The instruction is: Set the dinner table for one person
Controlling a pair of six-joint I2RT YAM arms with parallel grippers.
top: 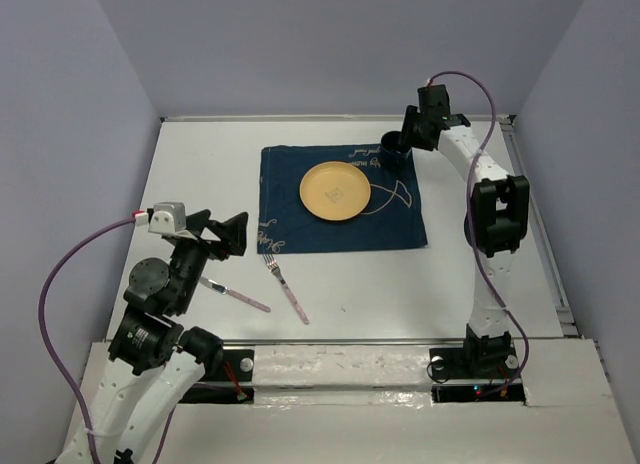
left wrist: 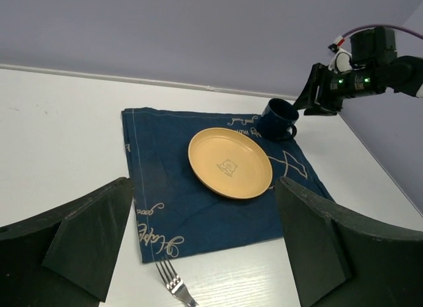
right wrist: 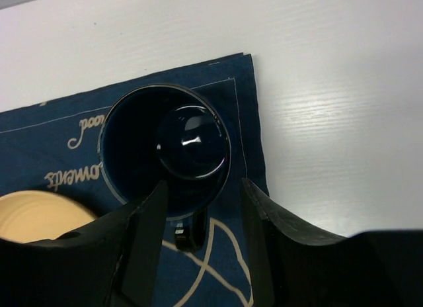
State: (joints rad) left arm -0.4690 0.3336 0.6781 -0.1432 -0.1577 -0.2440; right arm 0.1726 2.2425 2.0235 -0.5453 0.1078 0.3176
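The white dinner table [top: 200,164] carries a dark blue fish-print cloth [top: 340,229] with a yellow plate [top: 335,192] in its middle. A dark blue mug [top: 396,145] stands upright on the cloth's far right corner. My right gripper [top: 411,134] hovers just over the mug. In the right wrist view it [right wrist: 201,208] is open, its fingers either side of the mug's handle [right wrist: 190,233] without touching it. My left gripper [top: 225,232] is open and empty, high over the table left of the cloth. A pink-handled fork [top: 287,287] and knife [top: 232,294] lie near the front.
In the left wrist view the fork's tines [left wrist: 170,278] lie just below the cloth's near edge [left wrist: 198,244], between my wide-open fingers. Purplish-grey walls close the table at the back and both sides. Bare table shows left and right of the cloth.
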